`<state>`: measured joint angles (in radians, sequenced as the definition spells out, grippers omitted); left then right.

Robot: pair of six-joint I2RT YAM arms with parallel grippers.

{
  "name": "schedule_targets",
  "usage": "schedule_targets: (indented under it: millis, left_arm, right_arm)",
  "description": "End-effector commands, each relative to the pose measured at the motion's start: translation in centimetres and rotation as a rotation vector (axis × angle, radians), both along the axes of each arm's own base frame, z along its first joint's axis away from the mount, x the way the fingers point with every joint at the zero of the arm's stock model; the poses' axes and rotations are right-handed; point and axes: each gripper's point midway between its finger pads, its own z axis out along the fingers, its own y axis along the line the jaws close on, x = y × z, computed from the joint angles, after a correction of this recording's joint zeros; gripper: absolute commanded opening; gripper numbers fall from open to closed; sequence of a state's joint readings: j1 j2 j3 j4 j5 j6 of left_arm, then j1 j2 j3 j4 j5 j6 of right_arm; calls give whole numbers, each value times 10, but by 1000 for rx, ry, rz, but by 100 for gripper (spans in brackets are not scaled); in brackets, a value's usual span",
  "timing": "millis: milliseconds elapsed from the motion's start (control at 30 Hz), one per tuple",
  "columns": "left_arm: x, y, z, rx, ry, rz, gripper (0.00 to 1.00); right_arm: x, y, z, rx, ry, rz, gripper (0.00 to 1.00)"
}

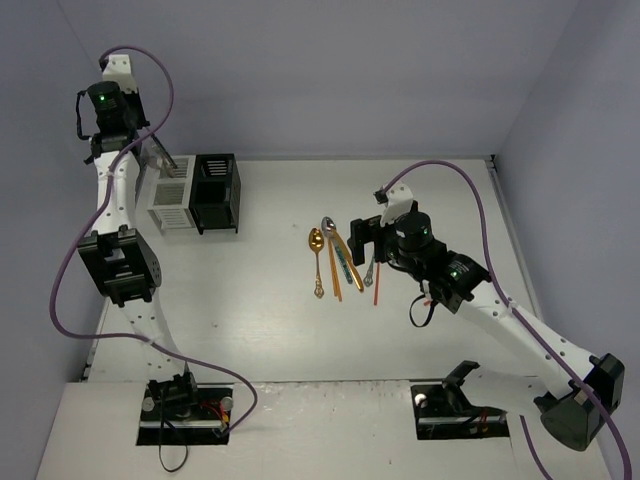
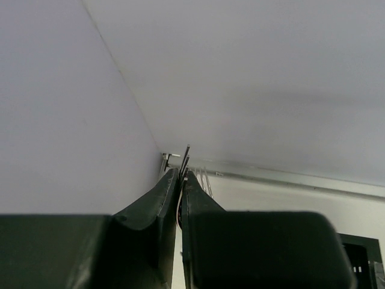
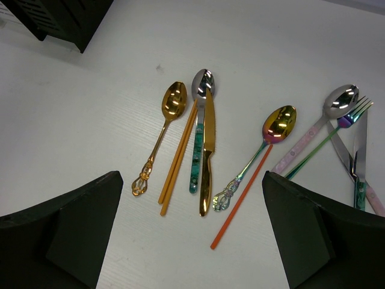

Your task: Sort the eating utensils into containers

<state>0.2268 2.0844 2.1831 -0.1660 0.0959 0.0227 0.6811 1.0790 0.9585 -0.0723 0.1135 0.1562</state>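
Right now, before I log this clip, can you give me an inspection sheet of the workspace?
Surface: white table, no spills seen.
Job's things: utensils lie loose mid-table, among them a gold spoon, a gold knife and an orange-red chopstick; white caddy and black caddy stand side by side at far left.
Clutter: nothing seen.
Pincers: left pincer shut on a slim utensil above the white caddy; right pincer open above the loose utensils.
Cables: purple cables loop off both arms, clear of the utensils.
Surroundings: plain pale walls on three sides.

No text, label, brand, number or sign can be read on anything in view.
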Motion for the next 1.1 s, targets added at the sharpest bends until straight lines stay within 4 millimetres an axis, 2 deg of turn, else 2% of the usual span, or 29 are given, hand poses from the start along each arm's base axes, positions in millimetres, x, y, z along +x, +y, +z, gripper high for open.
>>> schedule_targets:
  millis: [0,167,300,400,500,567,633,700,800,833,900,1033,1067]
  left_arm:
    - [9,5,41,19,-186,13,0]
    - [23,1,15,-30,-185,4,0]
    - [23,1,-6,-31,-149,7,0]
    - [20,1,-30,-56,-107,10,4]
    - [14,-1,-41,-63,-82,17,5]
    - [10,0,-46,-69,-68,28,15]
    - [3,2,-38,-72,-79,43,27]
    - [-4,0,-32,-82,-84,48,46]
    - [-15,-3,-18,-111,-93,52,65]
    - [-20,-5,-7,-125,-108,53,68]
    - [-27,-9,2,-149,-100,59,72]
    - [-60,-24,24,-219,-49,80,79]
    - [-67,-31,23,-238,-23,79,80]
  right_arm:
    - [9,1,32,64,-71,-27,100]
    - [6,0,29,74,-60,-30,100]
    - [5,-2,28,80,-53,-42,100]
    - [5,-4,24,88,-43,-59,100]
    - [6,-5,23,94,-37,-75,100]
    - [8,-9,22,90,-37,-105,100]
    - [12,-14,19,83,-34,-137,100]
    - [18,-22,16,79,-30,-191,100]
    - [26,-31,9,84,-13,-258,100]
    - [29,-35,8,81,-13,-280,100]
    - [36,-46,4,76,-5,-332,99]
    - [55,-70,-10,78,35,-460,95]
    - [61,-76,-14,76,45,-493,94]
